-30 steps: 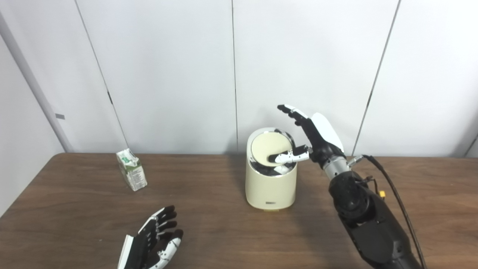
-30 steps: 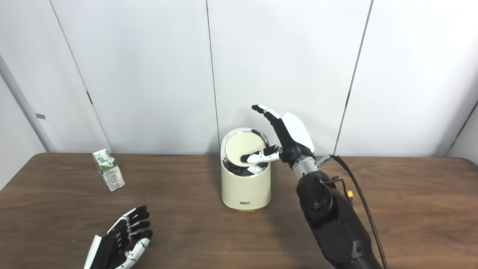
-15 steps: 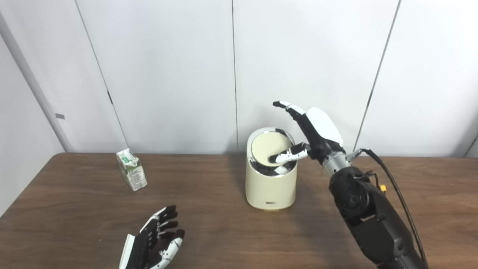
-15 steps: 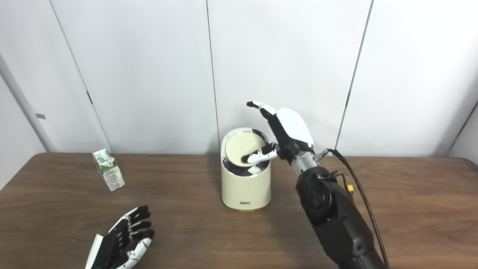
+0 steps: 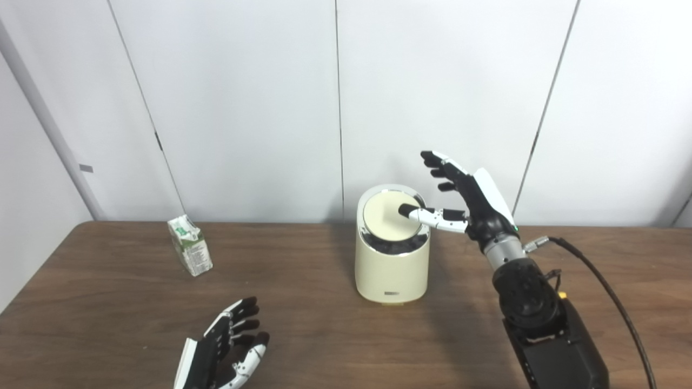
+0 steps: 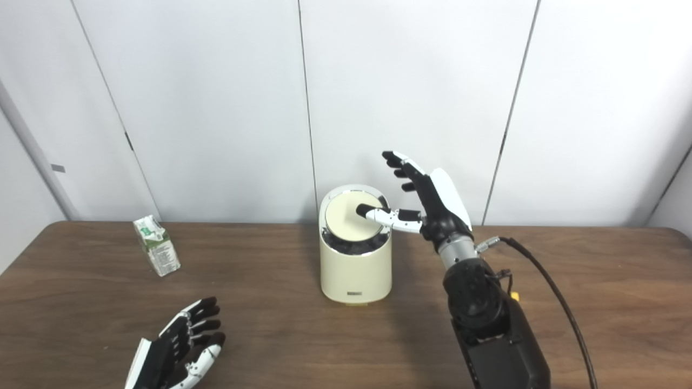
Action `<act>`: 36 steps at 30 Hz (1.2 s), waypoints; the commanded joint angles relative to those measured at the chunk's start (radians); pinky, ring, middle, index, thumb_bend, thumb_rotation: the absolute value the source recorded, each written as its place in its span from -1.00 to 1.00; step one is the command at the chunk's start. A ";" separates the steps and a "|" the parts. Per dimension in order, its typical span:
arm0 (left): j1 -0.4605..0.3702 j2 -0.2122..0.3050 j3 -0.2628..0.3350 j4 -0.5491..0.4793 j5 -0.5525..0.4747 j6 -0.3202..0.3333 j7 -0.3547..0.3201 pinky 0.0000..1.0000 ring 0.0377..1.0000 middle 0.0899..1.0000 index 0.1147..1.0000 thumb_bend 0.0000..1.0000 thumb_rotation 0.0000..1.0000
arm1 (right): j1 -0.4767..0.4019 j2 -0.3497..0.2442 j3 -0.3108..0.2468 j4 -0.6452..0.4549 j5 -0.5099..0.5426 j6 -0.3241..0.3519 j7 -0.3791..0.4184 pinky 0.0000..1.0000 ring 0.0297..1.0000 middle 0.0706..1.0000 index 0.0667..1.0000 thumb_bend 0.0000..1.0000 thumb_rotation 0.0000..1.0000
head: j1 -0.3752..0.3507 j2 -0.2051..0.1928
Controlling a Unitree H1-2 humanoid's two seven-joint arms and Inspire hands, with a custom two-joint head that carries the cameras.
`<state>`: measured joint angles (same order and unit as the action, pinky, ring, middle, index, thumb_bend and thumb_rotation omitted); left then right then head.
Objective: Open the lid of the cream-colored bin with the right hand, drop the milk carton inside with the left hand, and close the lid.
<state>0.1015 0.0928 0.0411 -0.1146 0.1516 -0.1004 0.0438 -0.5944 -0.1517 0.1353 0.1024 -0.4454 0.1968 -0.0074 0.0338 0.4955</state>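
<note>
The cream-colored bin (image 5: 392, 265) stands at mid-table. Its round lid (image 5: 389, 218) is tilted up toward the wall, with a dark shiny rim along its front edge. My right hand (image 5: 467, 202) is open beside the bin's right side, fingers spread and raised, and its thumb reaches across to rest on the lid's upper right part. The green and white milk carton (image 5: 190, 252) stands tilted at the back left of the table. Low at the front left, my left hand (image 5: 224, 351) hovers open, palm up, holding nothing.
The brown wooden table (image 5: 303, 324) runs back to a white panelled wall. A black cable (image 5: 605, 286) trails from my right wrist over the table's right part. My right forearm (image 5: 540, 324) rises at the bin's right.
My right hand has swung to the right and its thumb has slid from the lid's lower front to its upper right. The lid still lies as before. The left hand and the carton stay put.
</note>
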 commanded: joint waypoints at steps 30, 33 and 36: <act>0.016 -0.012 0.003 0.056 -0.048 -0.019 -0.005 0.37 0.51 0.58 0.64 -0.19 -0.57 | 0.052 -0.018 -0.041 -0.157 0.021 0.013 -0.014 0.51 0.69 0.67 0.67 0.49 -0.45 | -0.006 0.013; 0.016 -0.011 -0.001 0.055 -0.039 -0.018 -0.005 0.36 0.50 0.59 0.65 -0.19 -0.55 | 0.032 -0.017 -0.027 -0.126 0.012 -0.002 -0.021 0.52 0.71 0.69 0.68 0.52 -0.51 | -0.005 0.012; 0.016 -0.011 -0.002 0.052 -0.029 -0.013 -0.002 0.36 0.50 0.59 0.65 -0.18 -0.50 | 0.007 -0.015 -0.019 -0.089 0.004 -0.011 -0.030 0.52 0.71 0.70 0.68 0.54 -0.56 | -0.005 0.011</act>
<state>0.0961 0.0928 0.0516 -0.1065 0.1155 -0.1006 0.0368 -0.5310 -0.1677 0.1183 0.0270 -0.4322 0.2287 -0.0148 0.0291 0.5047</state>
